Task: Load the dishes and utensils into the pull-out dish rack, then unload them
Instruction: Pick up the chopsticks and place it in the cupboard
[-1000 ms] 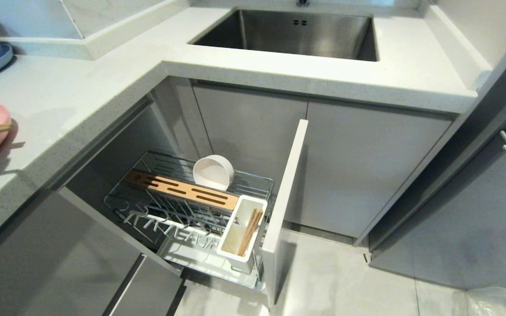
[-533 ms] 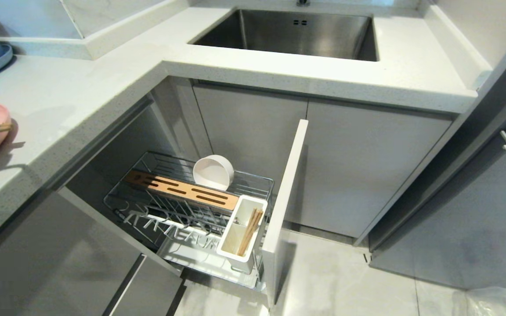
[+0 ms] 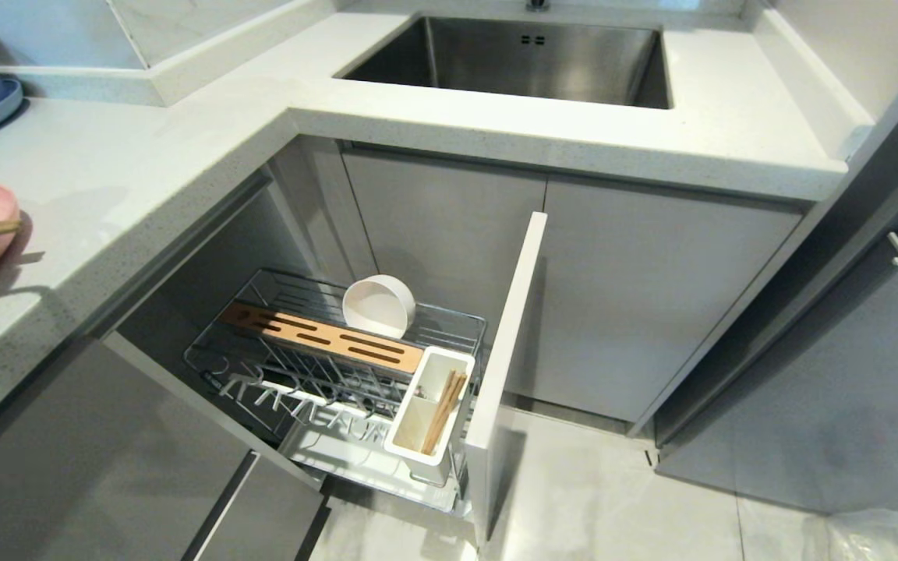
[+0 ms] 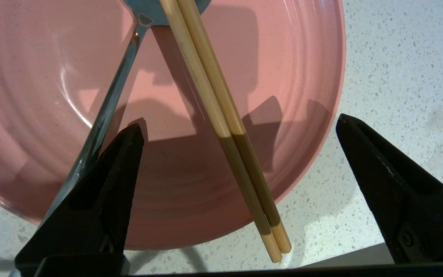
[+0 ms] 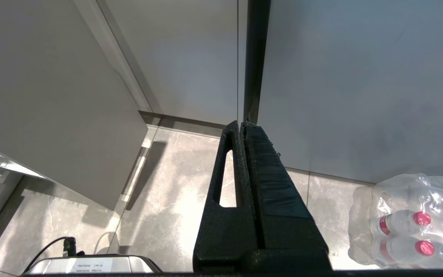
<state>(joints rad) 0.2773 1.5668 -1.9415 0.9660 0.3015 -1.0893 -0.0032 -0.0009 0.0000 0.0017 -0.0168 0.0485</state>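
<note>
Left gripper (image 4: 240, 127) jaws are spread wide, holding nothing, hovering over chopsticks (image 4: 221, 127) lying on the pink plate (image 4: 44, 96) beside the spoon (image 4: 110, 104) on the counter (image 4: 398, 57). Right gripper (image 5: 244, 130) is clamped together, empty, near the floor (image 5: 167, 192).

The right gripper (image 5: 243, 129) hangs with its black fingers pressed together, pointing at pale marbled floor tiles (image 5: 171, 200) beside grey cabinet fronts (image 5: 52, 96). A shrink-wrapped pack of red-capped bottles (image 5: 410, 219) sits on the floor nearby.
</note>
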